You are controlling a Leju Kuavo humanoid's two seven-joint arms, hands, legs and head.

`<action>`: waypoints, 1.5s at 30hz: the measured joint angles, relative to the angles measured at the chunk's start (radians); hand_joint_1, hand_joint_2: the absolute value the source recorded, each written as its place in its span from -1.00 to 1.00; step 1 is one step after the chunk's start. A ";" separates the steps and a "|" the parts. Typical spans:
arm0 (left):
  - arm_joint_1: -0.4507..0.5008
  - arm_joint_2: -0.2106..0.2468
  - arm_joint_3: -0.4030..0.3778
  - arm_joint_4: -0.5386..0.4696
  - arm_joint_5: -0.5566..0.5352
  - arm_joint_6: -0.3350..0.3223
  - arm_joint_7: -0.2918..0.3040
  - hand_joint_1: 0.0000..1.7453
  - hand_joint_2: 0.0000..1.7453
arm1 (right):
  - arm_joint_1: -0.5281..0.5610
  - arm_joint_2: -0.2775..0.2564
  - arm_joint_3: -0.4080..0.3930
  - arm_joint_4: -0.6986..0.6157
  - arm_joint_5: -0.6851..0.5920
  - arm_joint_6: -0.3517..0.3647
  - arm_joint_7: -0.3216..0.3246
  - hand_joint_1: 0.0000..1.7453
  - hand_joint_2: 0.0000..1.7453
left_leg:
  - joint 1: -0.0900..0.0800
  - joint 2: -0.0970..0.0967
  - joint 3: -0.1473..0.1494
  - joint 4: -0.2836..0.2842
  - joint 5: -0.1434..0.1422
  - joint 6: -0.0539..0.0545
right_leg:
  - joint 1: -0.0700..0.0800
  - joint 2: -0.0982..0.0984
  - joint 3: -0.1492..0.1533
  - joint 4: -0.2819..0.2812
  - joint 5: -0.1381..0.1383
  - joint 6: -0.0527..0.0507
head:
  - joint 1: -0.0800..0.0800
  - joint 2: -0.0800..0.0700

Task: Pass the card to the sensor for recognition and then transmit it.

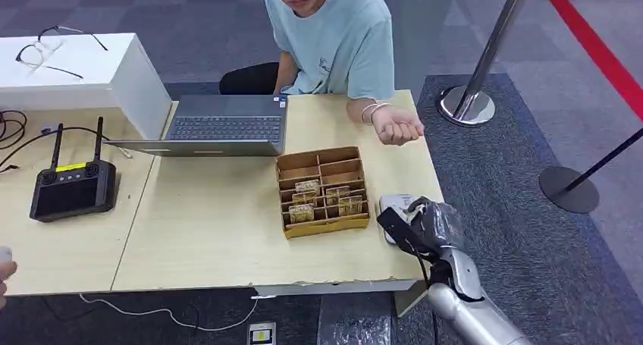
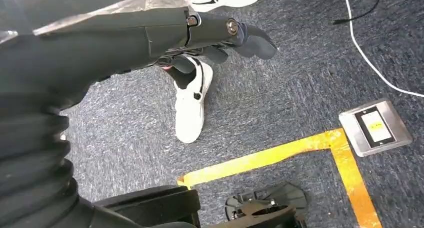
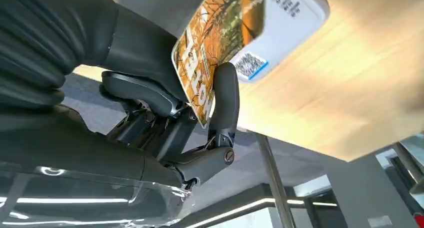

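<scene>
My right hand (image 1: pixel 421 222) hovers at the table's right front corner, over a white sensor (image 1: pixel 393 203). In the right wrist view it pinches an orange printed card (image 3: pixel 216 40) between thumb and a finger (image 3: pixel 226 100), with the card's face close against the white sensor (image 3: pixel 284 18), which bears a small code label. Whether card and sensor touch I cannot tell. My left hand (image 2: pixel 215 35) hangs over the grey carpet with its fingers stretched out and nothing in them. A person sits across the table, one hand (image 1: pixel 398 125) lying palm up on it.
A cardboard divider box (image 1: pixel 322 222) holding several more cards stands just left of the sensor. A laptop (image 1: pixel 220 125), a black controller (image 1: pixel 72 187) and a white box with glasses (image 1: pixel 68 68) lie farther left. Stanchion bases (image 1: pixel 466 106) stand on the carpet to the right.
</scene>
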 joint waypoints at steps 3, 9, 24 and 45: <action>0.000 0.000 0.000 0.000 0.000 0.000 0.000 -1.00 1.00 | -0.001 0.007 0.002 0.020 0.002 -0.004 0.000 1.00 1.00 | 0.000 0.000 0.000 0.000 0.000 0.000 | 0.000 0.000 0.000 0.000 0.000 0.000 | 0.000 0.000; 0.000 0.000 0.000 0.000 0.000 -0.001 0.000 -1.00 1.00 | -0.004 0.015 0.005 0.039 0.005 -0.013 -0.002 1.00 1.00 | 0.000 0.000 0.001 0.000 0.000 0.000 | 0.000 0.000 0.001 0.000 0.000 0.000 | 0.000 0.000; 0.001 0.000 0.000 0.000 -0.001 -0.001 -0.001 -1.00 1.00 | -0.014 0.014 -0.021 -0.068 0.075 -0.047 0.011 1.00 1.00 | 0.000 0.000 0.001 0.000 0.000 0.000 | 0.000 0.000 0.001 0.000 0.000 0.000 | 0.000 0.000; 0.001 -0.003 0.000 0.000 -0.006 -0.001 -0.007 -1.00 1.00 | -0.052 -0.007 -0.038 -0.187 0.092 -0.045 0.035 1.00 1.00 | 0.000 0.000 0.000 0.000 0.000 0.000 | 0.000 0.000 0.001 0.000 0.000 0.000 | 0.000 0.000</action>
